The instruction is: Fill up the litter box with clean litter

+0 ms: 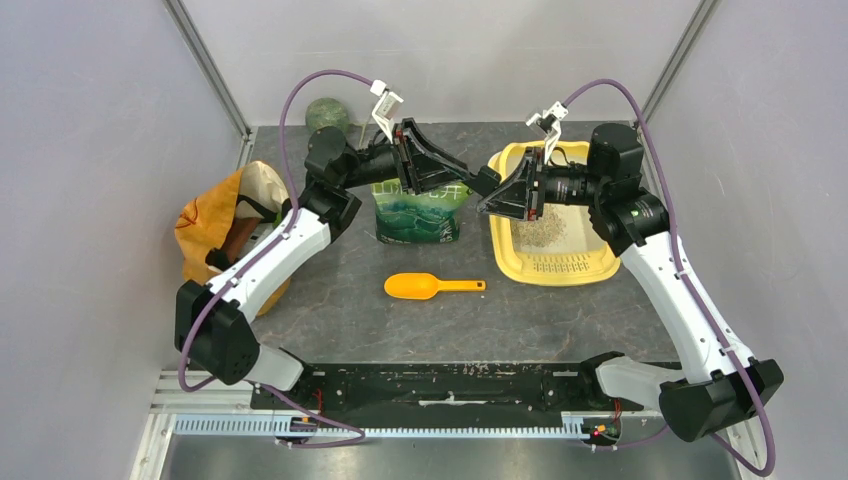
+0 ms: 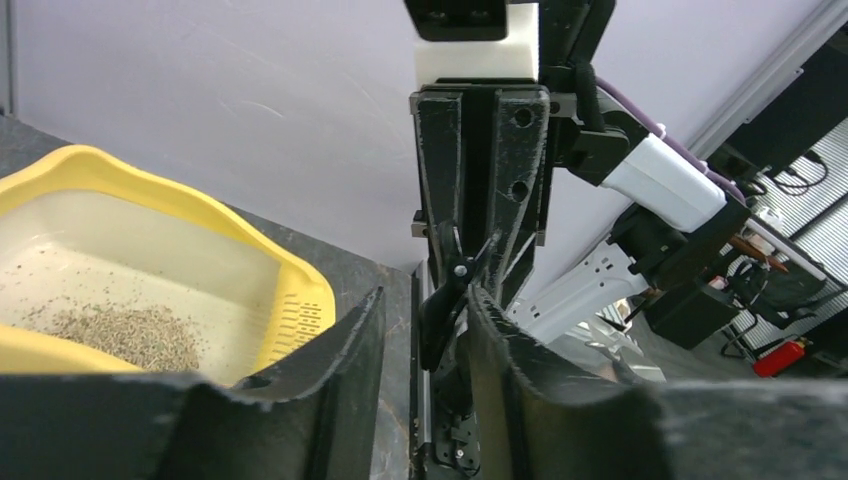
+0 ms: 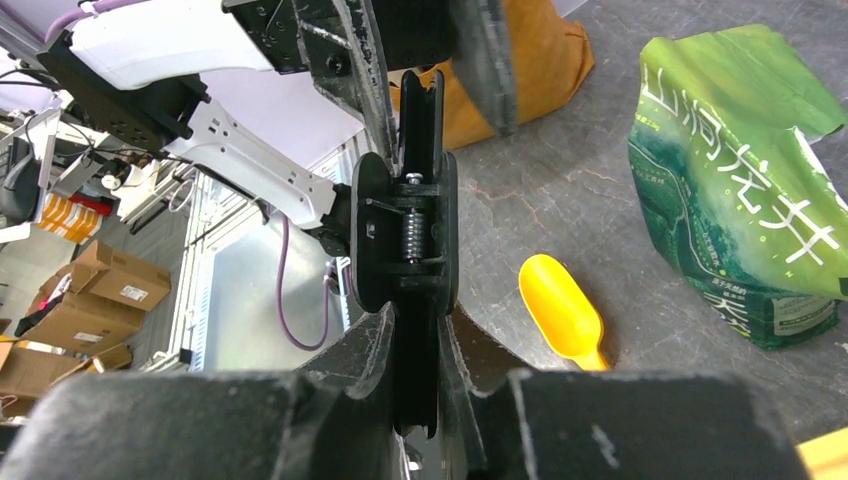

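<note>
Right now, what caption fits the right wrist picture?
Right gripper clamps a black spring clip, left gripper straddling its top.

- Top: high behind bases, facing downward; sees yellow plastic litter box (image 1: 556,265), orange plastic scoop (image 1: 420,286).
- Left wrist: close, shares box, 9 o'clock.
- Right wrist: close, shares scoop, 4 o'clock.

The table (image 1: 340,300) is topped with a dark grey, mottled slab marked by fine pale cracks. It is enclosed on 3 sides by plain, pale lilac-grey walls (image 1: 100,120), which are joined at the 2 back corners by slanting metal posts (image 1: 212,72). A pale slotted strip (image 1: 400,430) is fixed along the near edge. The scene is lit evenly, and only soft shadows are cast. Outside the enclosure, brown cardboard boxes (image 3: 105,285) are stacked.
</note>
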Robot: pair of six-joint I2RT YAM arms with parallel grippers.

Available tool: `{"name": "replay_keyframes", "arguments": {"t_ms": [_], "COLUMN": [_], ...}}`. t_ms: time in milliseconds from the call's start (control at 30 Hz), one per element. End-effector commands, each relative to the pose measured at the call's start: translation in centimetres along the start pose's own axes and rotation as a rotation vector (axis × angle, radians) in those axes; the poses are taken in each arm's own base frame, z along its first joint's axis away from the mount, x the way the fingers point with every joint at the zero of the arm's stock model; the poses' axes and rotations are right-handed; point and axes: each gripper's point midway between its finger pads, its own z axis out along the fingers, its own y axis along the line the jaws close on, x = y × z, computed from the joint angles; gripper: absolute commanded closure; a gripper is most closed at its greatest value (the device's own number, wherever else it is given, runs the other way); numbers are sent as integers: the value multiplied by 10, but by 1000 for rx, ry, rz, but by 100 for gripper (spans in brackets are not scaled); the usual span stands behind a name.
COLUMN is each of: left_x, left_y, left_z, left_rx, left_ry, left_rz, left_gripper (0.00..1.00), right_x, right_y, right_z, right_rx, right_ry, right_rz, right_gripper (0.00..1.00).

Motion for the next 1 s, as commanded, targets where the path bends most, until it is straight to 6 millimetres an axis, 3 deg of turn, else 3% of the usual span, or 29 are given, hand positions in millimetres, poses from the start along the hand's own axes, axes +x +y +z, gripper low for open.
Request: {"name": "replay_keyframes", "arguments": {"t_ms": [0, 67, 133, 200, 300, 567, 700, 967], "left_x": [-17, -15, -13, -11, -5, 17, 22, 26], "left_y": [-22, -24, -25, -27, -29, -45, -49, -50], "left_z": [4, 4, 3, 2, -2, -16, -22, -24], "left_rx": [83, 100, 108, 110, 117, 196, 187, 177], "left_ry": [-27, -18, -10, -5, 12, 108, 129, 131], "left_rz": [20, 16, 9, 9, 32, 180, 301, 368], "left_gripper": [66, 82, 96, 98, 98, 98, 98, 98], "right_x": [-9, -12, -13, -13, -12, -16, -4, -5], "right_y": [13, 13, 13, 14, 14, 26, 24, 30], "right_z": [-3, -2, -3, -5, -13, -22, -24, -16], "right_rx": [-34, -34, -27, -11, 38, 6, -14, -69], "right_ry": [-6, -6, 4, 20, 51, 103, 125, 115], "right_rz": [-68, -70, -76, -95, -161, -250, -335, -361], "right_gripper": [98, 90, 68, 46, 31, 28, 27, 27]}}
